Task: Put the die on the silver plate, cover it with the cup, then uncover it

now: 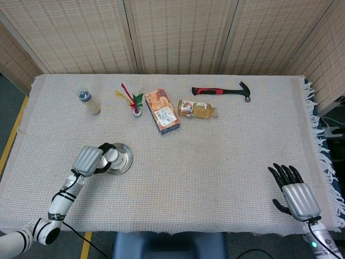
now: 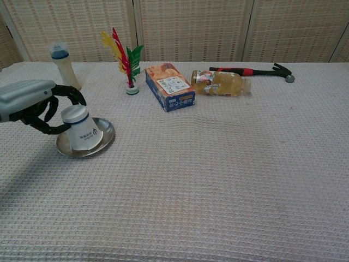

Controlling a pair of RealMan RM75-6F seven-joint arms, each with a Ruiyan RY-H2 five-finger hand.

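Head view steeply down from high above, chest view from above the table, looking down across it; shared table (image 1: 215,162).

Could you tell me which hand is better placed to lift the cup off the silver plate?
Left. The left hand is already wrapped around the cup standing upside down on the silver plate, while the right hand rests open near the table's far right edge.
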